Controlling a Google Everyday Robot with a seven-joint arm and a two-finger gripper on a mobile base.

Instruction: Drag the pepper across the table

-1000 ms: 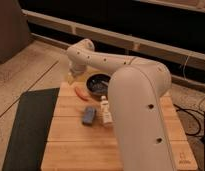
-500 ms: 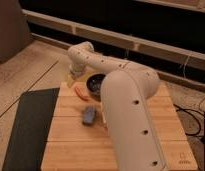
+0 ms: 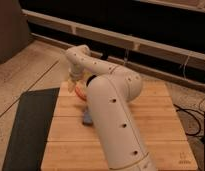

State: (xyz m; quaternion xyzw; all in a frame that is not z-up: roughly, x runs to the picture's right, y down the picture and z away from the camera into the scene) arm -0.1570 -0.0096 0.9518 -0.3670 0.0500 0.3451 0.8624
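The pepper point(image 3: 81, 93) is a small orange-red sliver on the table point(image 3: 161, 125), near its far left corner. Part of it is hidden behind my arm. My gripper point(image 3: 73, 85) hangs from the wrist right at the pepper's left end, low over the wood, with its jaws apart. I cannot tell whether it touches the pepper. The thick white forearm point(image 3: 113, 120) crosses the middle of the table and hides what lies behind it.
A blue-grey block point(image 3: 87, 119) lies on the table just left of my forearm, nearer than the pepper. A dark grey mat point(image 3: 26, 130) covers the floor along the table's left edge. Black cables point(image 3: 196, 117) trail on the right.
My forearm has swung left and now covers the black bowl and white bottle seen earlier. The gripper stays by the pepper, which has barely shifted.
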